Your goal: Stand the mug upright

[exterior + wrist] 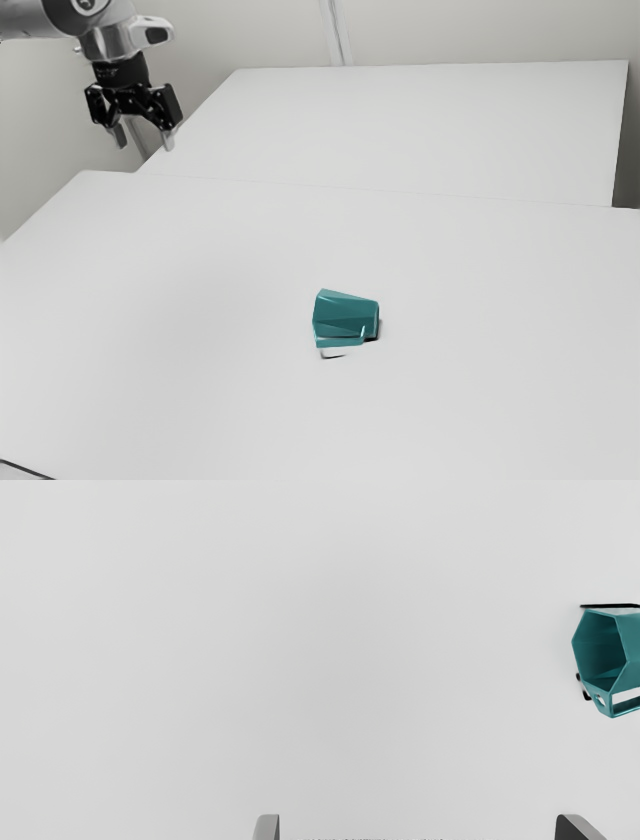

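My gripper (145, 143) hangs above the table (200, 400), at the exterior view's upper left, its fingers spread wide with nothing held between them. The mug (346, 314) lies on its side on the table, well apart from me. Its open mouth seems to face the exterior view's left, though it is small there; the handle (611, 706) juts from its side.

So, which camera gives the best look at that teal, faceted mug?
The exterior view: it frames the whole teal, faceted mug, lying on its side on the white table. The wrist view looks into its open mouth, but the picture's edge cuts off part of its body and handle.
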